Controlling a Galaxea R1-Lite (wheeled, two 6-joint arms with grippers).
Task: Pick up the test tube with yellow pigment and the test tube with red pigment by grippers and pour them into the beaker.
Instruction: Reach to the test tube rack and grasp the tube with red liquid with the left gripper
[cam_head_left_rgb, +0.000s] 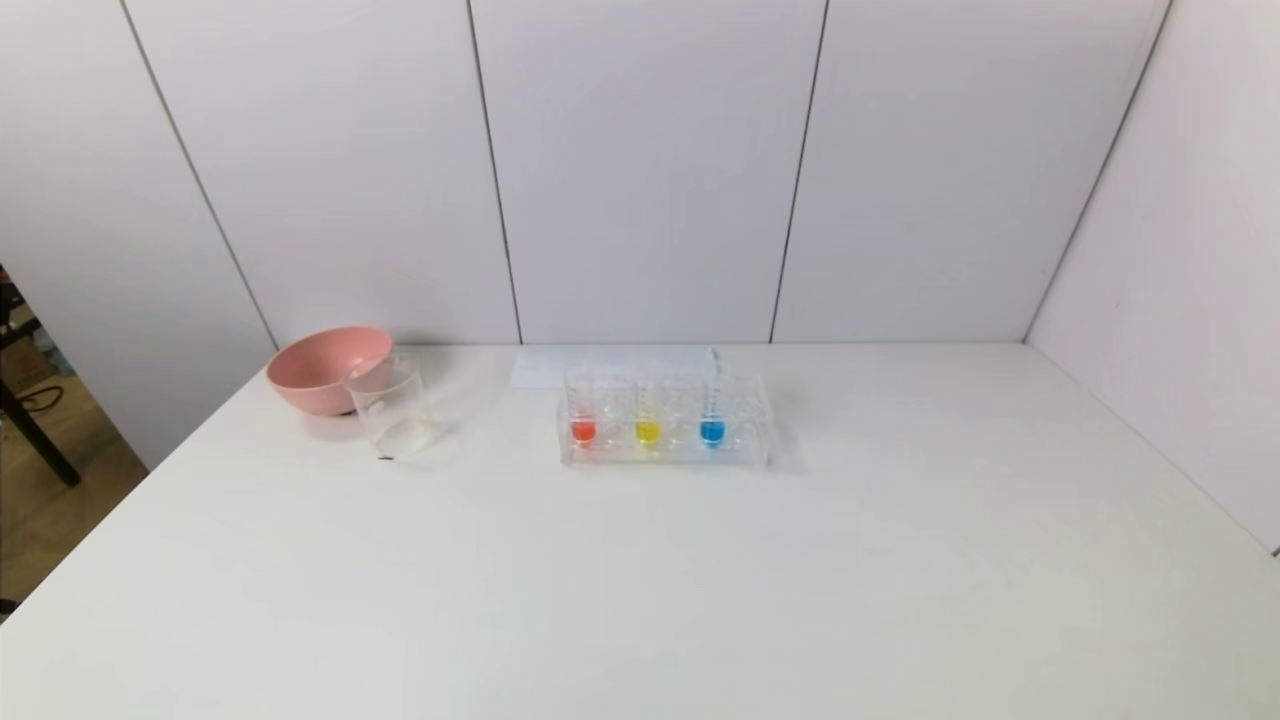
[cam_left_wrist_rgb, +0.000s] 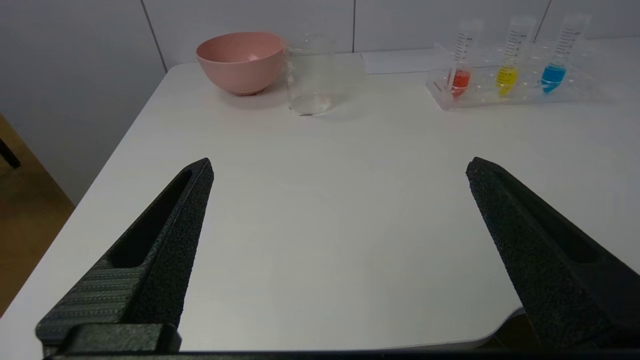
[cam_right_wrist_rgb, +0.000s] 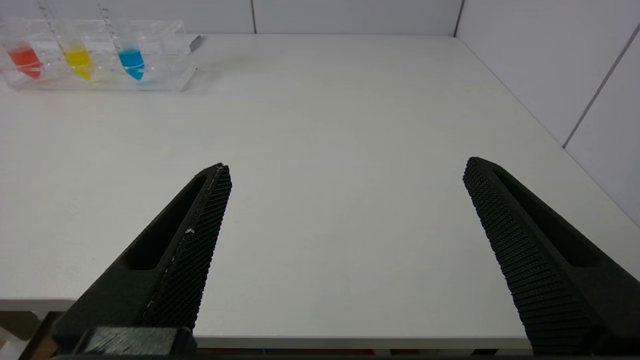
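On the white table (cam_head_left_rgb: 640, 580), toward the back wall: a clear rack (cam_head_left_rgb: 665, 420) with three upright tubes in a row. Red tube (cam_head_left_rgb: 583, 418) at the robot's left end, yellow tube (cam_head_left_rgb: 648, 418) just beside it in the middle, blue tube (cam_head_left_rgb: 712, 415) to the right. Each with coloured liquid low in its pointed tip, graduation marks faintly visible higher up. Just behind the rack, flat on the table, a white sheet (cam_head_left_rgb: 610, 365).

Well to the left of the rack: the beaker (cam_head_left_rgb: 392, 405), upright, clear, seemingly without liquid. Just behind it and to its left, a pink bowl (cam_head_left_rgb: 325, 368), rim close against the beaker in the head view; touching or not, cannot tell.

Near the table's front edge, on the left: left gripper (cam_left_wrist_rgb: 340, 170), not in the head view, seen only from its own wrist camera. Black fingers (cam_left_wrist_rgb: 170, 225) spread wide apart, nothing between them, bare table beneath. Aimed toward the bowl, beaker and rack, all well apart from it.

Near the front edge on the right: right gripper (cam_right_wrist_rgb: 345, 170), likewise seen only from its wrist. Ribbed fingers (cam_right_wrist_rgb: 200, 225) wide apart, holding nothing. Rack far off from it, with all three tubes seated.
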